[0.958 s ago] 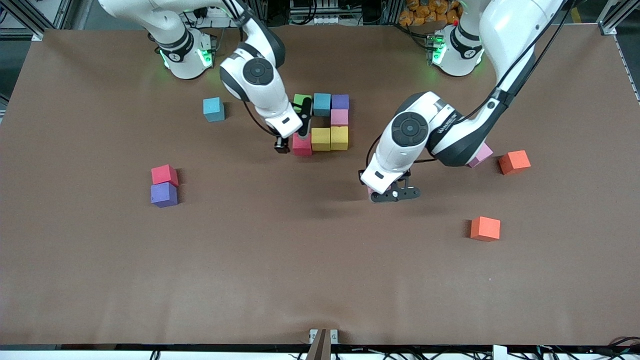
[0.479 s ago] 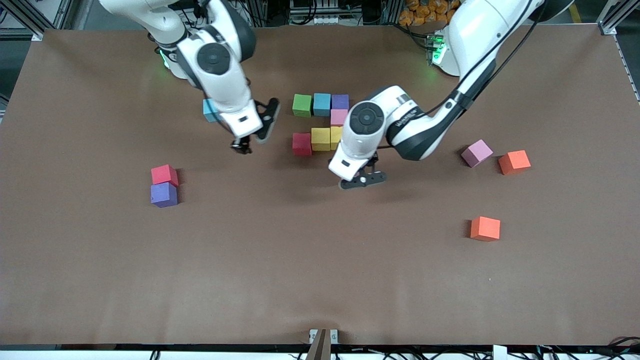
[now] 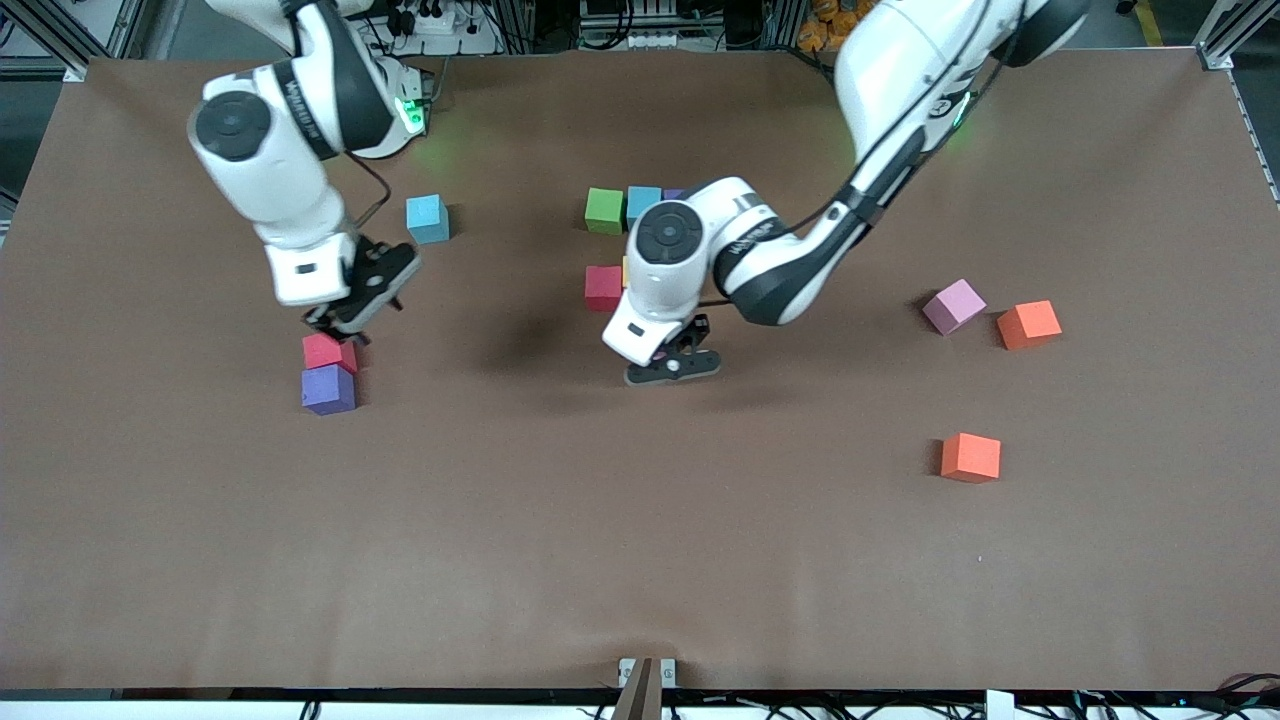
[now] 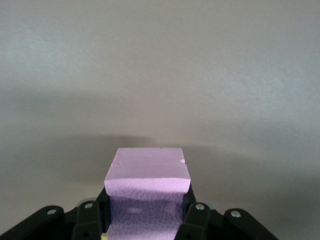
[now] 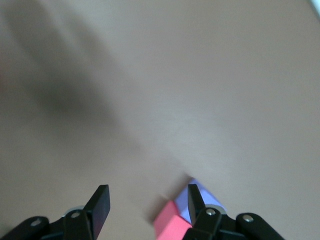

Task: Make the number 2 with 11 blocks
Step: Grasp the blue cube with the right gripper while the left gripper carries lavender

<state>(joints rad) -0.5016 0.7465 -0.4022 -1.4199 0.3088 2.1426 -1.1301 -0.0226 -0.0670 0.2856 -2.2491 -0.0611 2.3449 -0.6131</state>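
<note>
1. Two arms work over the brown table (image 3: 640, 560); the left arm comes from its base at the top of the front view and bends down over the middle of the table.
2. Its left gripper (image 3: 672, 368) is pinched on a pale purple block (image 4: 147, 172). The left wrist view shows that cube clamped between the two fingers (image 4: 196, 220), its top face clear of them.
3. That gripper hangs over bare table just beside the partly built number 2 (image 3: 625, 235), on the side nearer the front camera.
4. Of the number 2, five cubes show: a green block (image 3: 604, 211), a blue block (image 3: 643, 203), a sliver of a purple block (image 3: 676, 193) in one row, and a dark red block (image 3: 603, 287) with a sliver of a yellow one beside it nearer the camera. The left arm covers the rest.
5. Over toward its own end of the table, the right gripper (image 3: 362, 300) hangs above a red block (image 3: 329, 351), its fingers (image 5: 100, 205) spread apart and holding nothing.
6. Touching that red block, on its side nearer the camera, sits a violet block (image 3: 327, 389); both show past the fingertips in the right wrist view.
7. One light blue block (image 3: 427, 218) stands alone between the right arm and the number 2.
8. Toward the left arm's end lie a pink block (image 3: 953, 306) and an orange block (image 3: 1029, 324) near each other, with a second orange block (image 3: 970, 457) well apart, nearer the camera.
</note>
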